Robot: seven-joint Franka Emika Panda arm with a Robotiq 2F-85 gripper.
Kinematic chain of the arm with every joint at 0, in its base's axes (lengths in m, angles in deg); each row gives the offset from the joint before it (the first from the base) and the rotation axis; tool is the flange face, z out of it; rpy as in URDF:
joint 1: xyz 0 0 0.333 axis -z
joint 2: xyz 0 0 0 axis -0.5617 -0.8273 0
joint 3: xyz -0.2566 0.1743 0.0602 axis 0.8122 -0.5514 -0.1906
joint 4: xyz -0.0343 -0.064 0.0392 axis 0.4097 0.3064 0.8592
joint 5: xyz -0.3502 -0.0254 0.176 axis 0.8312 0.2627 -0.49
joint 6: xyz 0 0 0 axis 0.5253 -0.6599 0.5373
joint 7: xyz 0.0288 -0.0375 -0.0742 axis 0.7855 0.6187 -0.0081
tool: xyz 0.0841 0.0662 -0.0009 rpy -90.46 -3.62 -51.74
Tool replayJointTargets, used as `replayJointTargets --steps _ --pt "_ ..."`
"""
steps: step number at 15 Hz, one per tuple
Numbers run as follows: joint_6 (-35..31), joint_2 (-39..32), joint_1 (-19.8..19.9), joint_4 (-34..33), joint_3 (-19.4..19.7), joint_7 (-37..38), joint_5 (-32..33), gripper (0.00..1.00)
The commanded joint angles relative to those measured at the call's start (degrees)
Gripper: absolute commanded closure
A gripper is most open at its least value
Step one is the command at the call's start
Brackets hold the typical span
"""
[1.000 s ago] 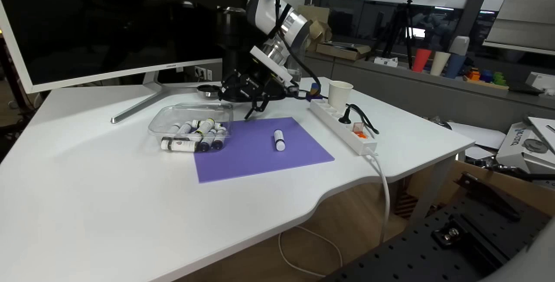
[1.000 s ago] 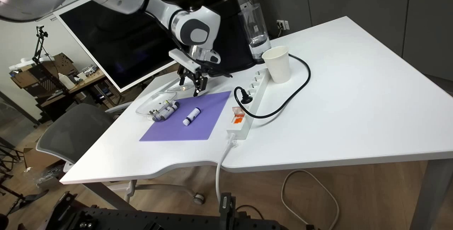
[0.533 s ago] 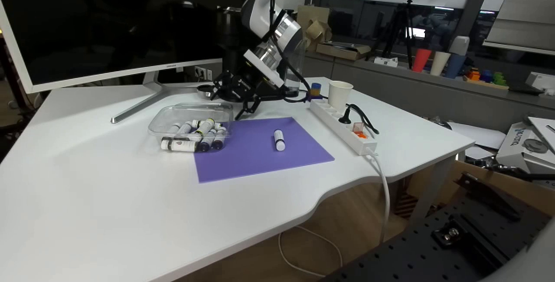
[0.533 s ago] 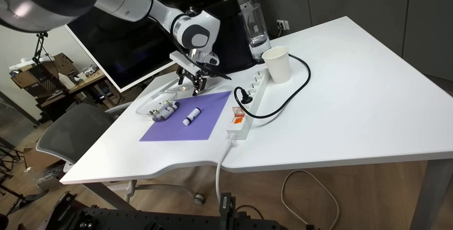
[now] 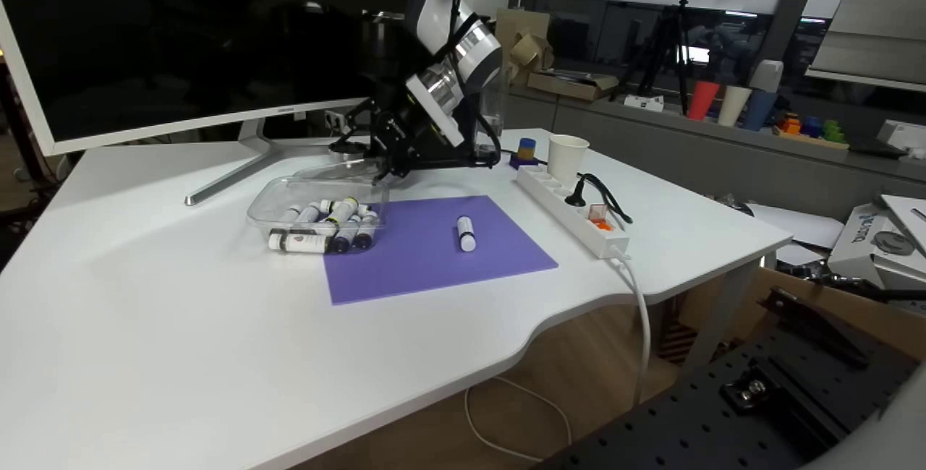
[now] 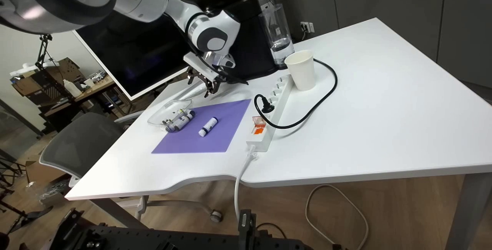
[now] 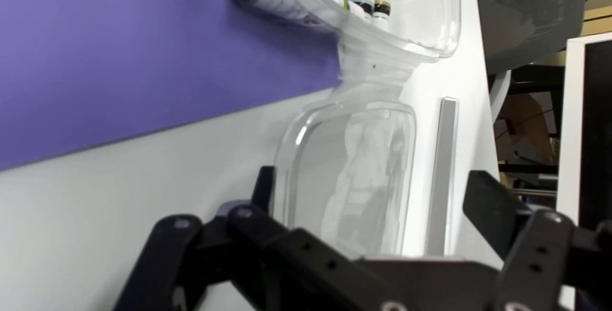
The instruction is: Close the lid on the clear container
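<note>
The clear container (image 5: pixel 289 191) stands at the edge of the purple mat, holding several white cylinders with dark ends. It also shows in an exterior view (image 6: pixel 161 114) and in the wrist view (image 7: pixel 430 9). The transparent lid (image 7: pixel 344 172) extends from its far side, joined by a clear strip. In both exterior views the lid (image 5: pixel 343 169) (image 6: pixel 194 90) is tilted up from the table. My gripper (image 7: pixel 373 184) is open over the lid; one finger is at the lid's long edge, the other apart from it. Whether that finger is under the edge is hidden.
A loose white cylinder (image 5: pixel 466 233) lies on the purple mat (image 5: pixel 434 267). A power strip (image 5: pixel 564 206) and paper cup (image 5: pixel 566 155) stand beyond it. The monitor foot (image 5: pixel 228 179) lies near the lid. A tall black box (image 6: pixel 250 38) stands behind my gripper.
My gripper has moved toward the container's side and risen a little. The lid, flat on the table before, is now tilted up. The container has not moved.
</note>
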Motion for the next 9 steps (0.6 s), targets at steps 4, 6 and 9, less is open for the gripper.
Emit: replayJointTargets --steps 4,6,9 --pt "2.60 4.85 2.71 3.29 -2.63 -11.23 -1.94 0.00" --pt "3.88 6.82 3.02 4.69 -2.70 -14.92 -1.59 0.00" --pt "7.23 9.14 3.11 6.05 -2.28 -18.92 -1.26 0.00"
